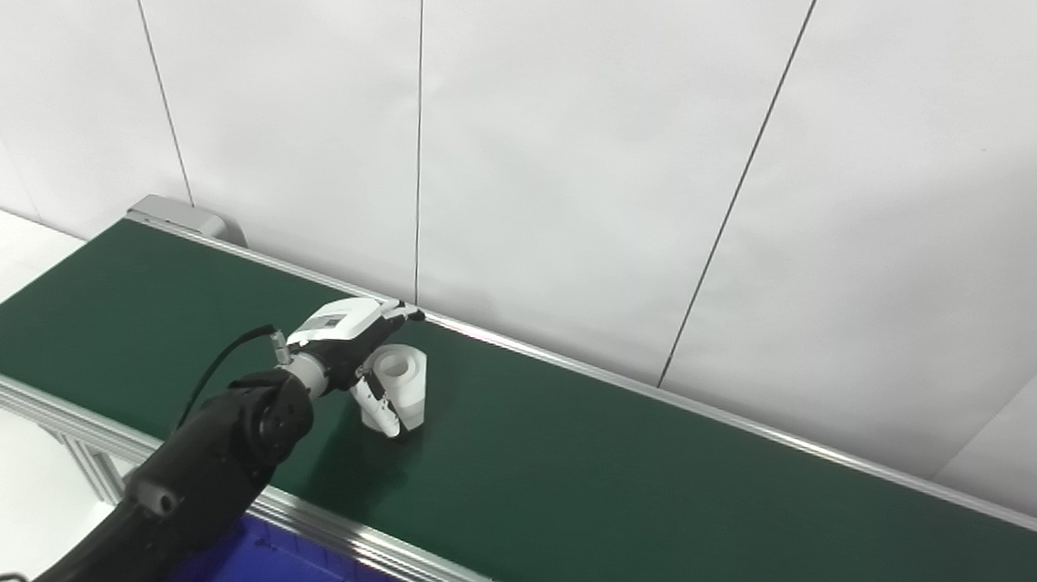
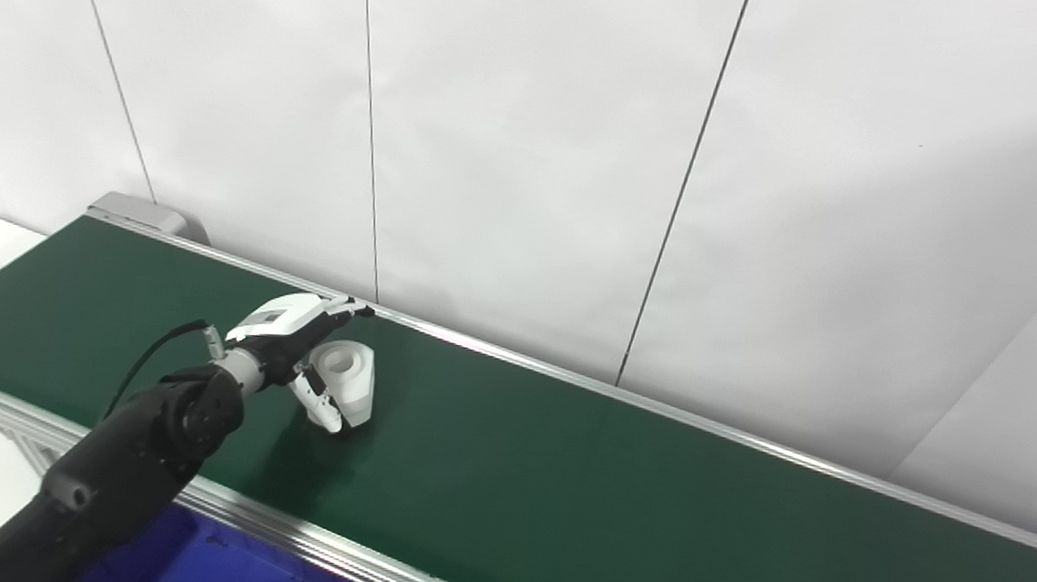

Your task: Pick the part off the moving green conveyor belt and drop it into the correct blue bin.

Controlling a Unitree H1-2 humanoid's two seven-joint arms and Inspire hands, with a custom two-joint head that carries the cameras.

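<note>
A white cylindrical part (image 1: 402,383) with a hole in its top stands on the green conveyor belt (image 1: 650,501), left of the middle. My left hand (image 1: 352,343) reaches in from the lower left and is at the part. Its fingers (image 1: 394,311) stretch out straight over the part's far left side, and the thumb (image 1: 380,405) lies against its near side. The fingers are apart and not closed around the part. The same scene shows in the right eye view, with the part (image 2: 350,381) beside the hand (image 2: 296,335). My right hand is out of view.
A blue bin (image 1: 279,576) shows at the bottom edge under the belt's near rail (image 1: 355,540). The far rail (image 1: 747,421) runs along a white panelled wall. The belt's end housing (image 1: 179,215) is at the far left.
</note>
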